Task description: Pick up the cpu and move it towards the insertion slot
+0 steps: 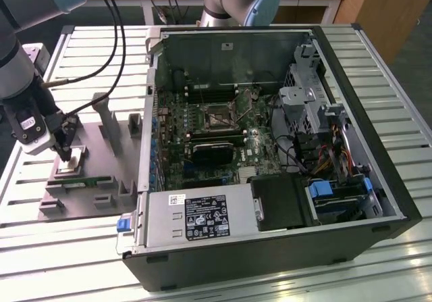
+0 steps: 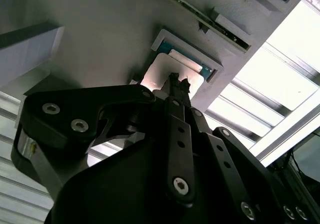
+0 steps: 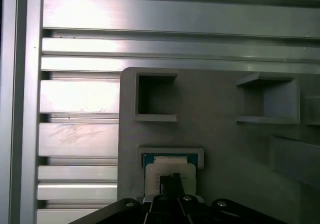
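Gripper [image 1: 65, 155] at the exterior view's left, low over a grey fixture plate [image 1: 101, 184], black fingers drawn narrow, tips pressed together. Directly beneath the tips, the cpu [image 1: 74, 161] — seated flat in a square pocket of the plate, silvery top up. Beside that pocket, nearer the camera, a narrow green board strip [image 1: 84, 179] lying along the plate; farther along, upright grey fixture blocks [image 1: 108, 123]. Under all of it, a table of aluminium slats [image 1: 40, 241]. In the second wrist view, gripper [image 2: 176, 81] tips meeting over the middle of the cpu [image 2: 159, 72], pale top brightly lit, teal edge at the pocket rim; touching or just above, impossible to tell. In the first wrist view, gripper [image 3: 171, 180] closed to a point over the cpu [image 3: 167, 167], fixture plate [image 3: 225, 149] all around. Further toward the exterior view's right, an open computer case [image 1: 378, 133] on its side, motherboard facing up. Near the board's middle, the insertion slot [image 1: 217, 116] — dark square in a thin silvery frame, well apart from the cpu. Beside the slot, nearer the camera, a black rectangular cooler block [image 1: 210, 152]; nearer still, a silvery power supply [image 1: 196, 217]. Last, toward the exterior view's right edge, a drive cage [image 1: 304, 103] and tangled cables [image 1: 317, 157].
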Controlling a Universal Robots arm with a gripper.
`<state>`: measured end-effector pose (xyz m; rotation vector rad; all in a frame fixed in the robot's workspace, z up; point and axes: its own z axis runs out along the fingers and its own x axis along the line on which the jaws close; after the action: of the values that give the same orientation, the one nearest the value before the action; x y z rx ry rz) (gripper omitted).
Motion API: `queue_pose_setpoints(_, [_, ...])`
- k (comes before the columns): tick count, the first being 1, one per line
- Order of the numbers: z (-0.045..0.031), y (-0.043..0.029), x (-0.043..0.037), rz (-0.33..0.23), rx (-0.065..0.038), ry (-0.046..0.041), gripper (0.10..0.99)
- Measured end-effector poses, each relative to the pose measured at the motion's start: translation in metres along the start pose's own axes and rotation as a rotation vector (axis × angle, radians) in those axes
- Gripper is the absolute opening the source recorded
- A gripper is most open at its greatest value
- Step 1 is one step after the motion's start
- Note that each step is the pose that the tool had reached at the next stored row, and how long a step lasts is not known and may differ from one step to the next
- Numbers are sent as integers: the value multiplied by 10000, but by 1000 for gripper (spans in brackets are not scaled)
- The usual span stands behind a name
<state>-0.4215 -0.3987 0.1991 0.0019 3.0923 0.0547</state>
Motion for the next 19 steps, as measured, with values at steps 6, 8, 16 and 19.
queue_pose_setpoints(6, [35, -12, 2, -1, 3, 1, 102])
queue_pose_setpoints(8, [35, -12, 2, 0, 4, 2, 102])
queue_pose_setpoints(16, [38, -12, 2, 0, 3, 1, 231])
queue_pose_setpoints(19, [39, -13, 2, -1, 3, 0, 353])
